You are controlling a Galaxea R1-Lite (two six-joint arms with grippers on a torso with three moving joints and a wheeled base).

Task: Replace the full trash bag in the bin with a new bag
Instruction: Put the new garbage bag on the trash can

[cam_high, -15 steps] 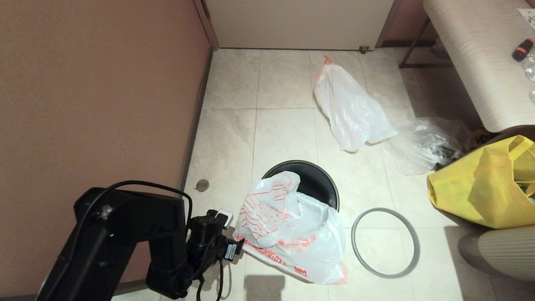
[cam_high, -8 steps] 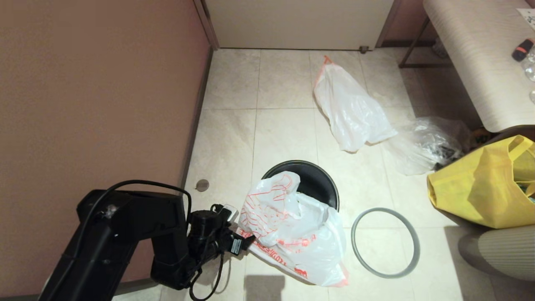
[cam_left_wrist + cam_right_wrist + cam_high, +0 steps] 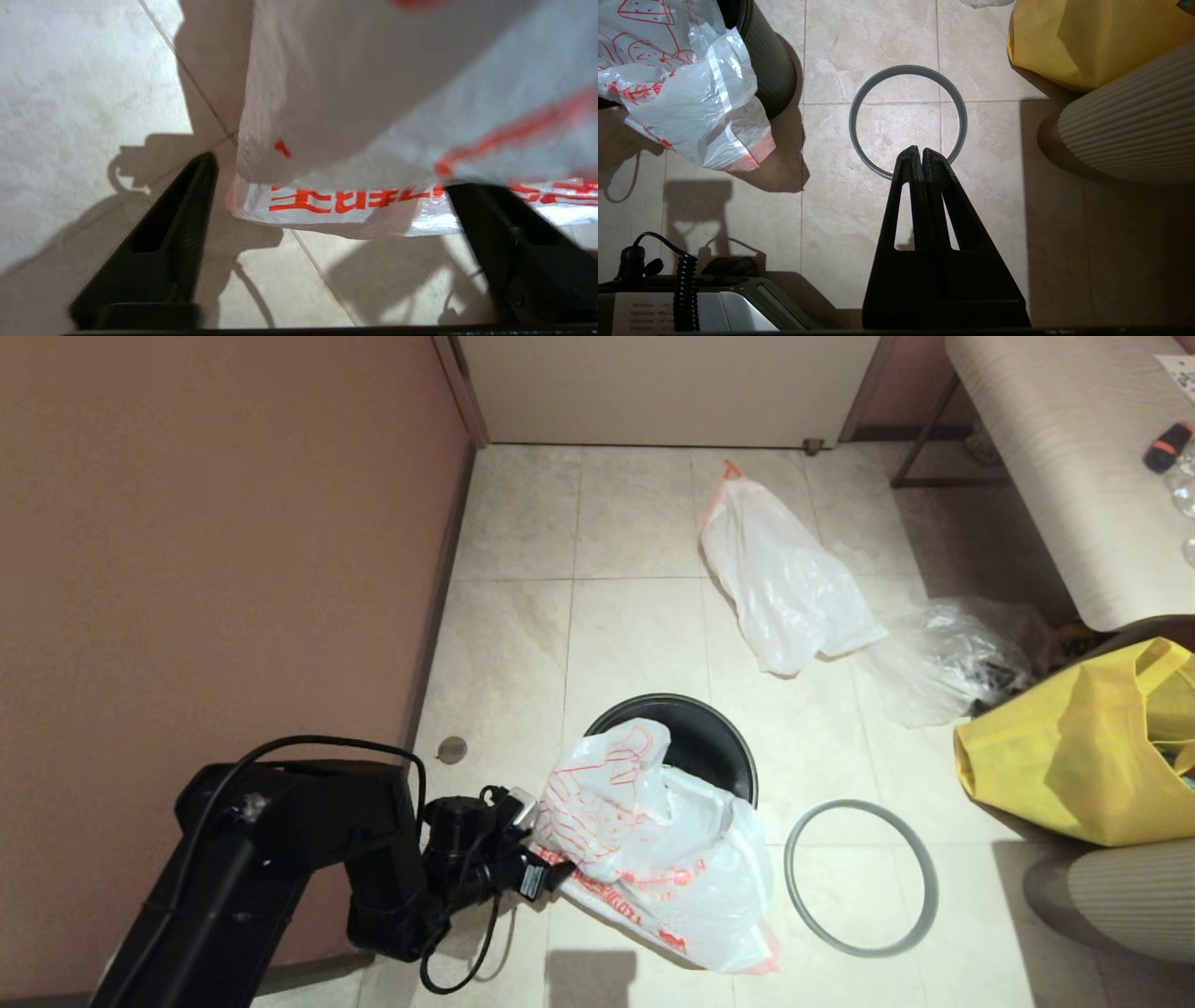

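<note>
Low at the left, the left end effector (image 3: 551,873) reaches sideways with its fingers (image 3: 159,242) spread wide at the new bag's (image 3: 653,859) lower edge, nothing pinched. That bag drapes over the bin's (image 3: 709,733) near rim. The hoop (image 3: 861,877) lies flat on the tiled floor (image 3: 635,625) beside the bin; the full bag (image 3: 780,583) lies farther off, near a clear bag (image 3: 952,658) and yellow tote (image 3: 1074,756). Only the right wrist view shows the right end effector (image 3: 921,156), pressed together above the hoop.
</note>
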